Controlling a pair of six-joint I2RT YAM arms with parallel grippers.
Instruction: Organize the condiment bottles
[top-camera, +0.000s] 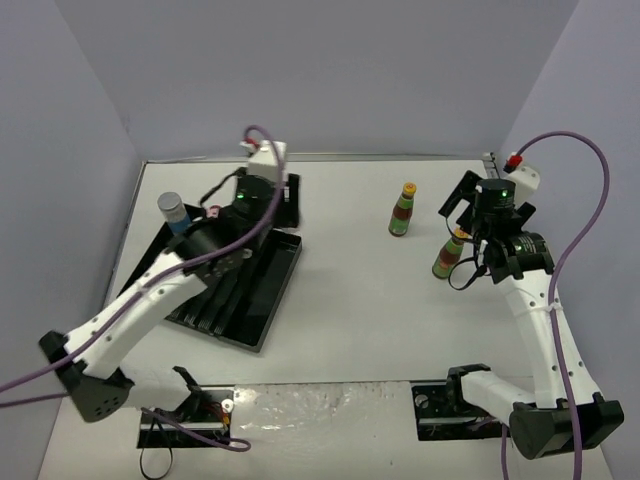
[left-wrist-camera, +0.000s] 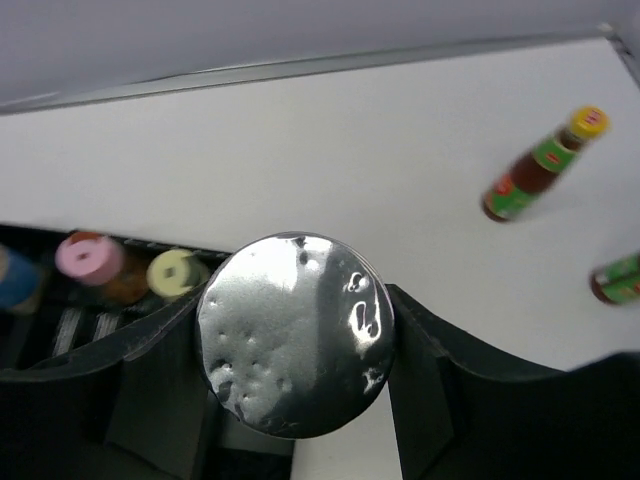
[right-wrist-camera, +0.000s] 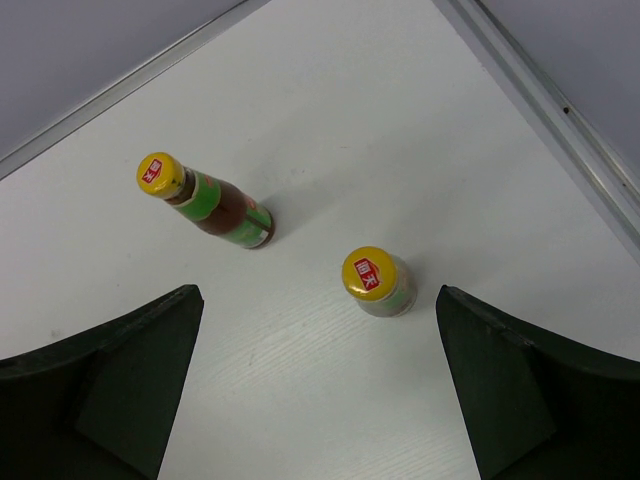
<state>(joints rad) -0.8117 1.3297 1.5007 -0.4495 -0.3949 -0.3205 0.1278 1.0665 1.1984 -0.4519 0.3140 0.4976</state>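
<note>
My left gripper (top-camera: 263, 198) (left-wrist-camera: 296, 340) is shut on a silver-lidded bottle (left-wrist-camera: 296, 330), held over the far end of the black ridged tray (top-camera: 250, 318). A pink-capped bottle (left-wrist-camera: 88, 258) and a pale-yellow-capped bottle (left-wrist-camera: 175, 272) stand in the tray beside it. Another silver-lidded, blue-labelled bottle (top-camera: 173, 211) stands at the tray's left side. Two dark bottles with red-green labels and yellow caps stand on the white table: one (top-camera: 403, 210) (right-wrist-camera: 205, 202) at the back middle, one (top-camera: 450, 254) (right-wrist-camera: 377, 283) under my right gripper (top-camera: 478, 222) (right-wrist-camera: 318, 300). The right gripper is open and above this bottle, which sits nearer its right finger.
Grey walls close in the table at the back and both sides, with a metal rail (right-wrist-camera: 545, 100) along the far right edge. Both arm bases and their black mounting plates (top-camera: 190, 420) sit at the near edge.
</note>
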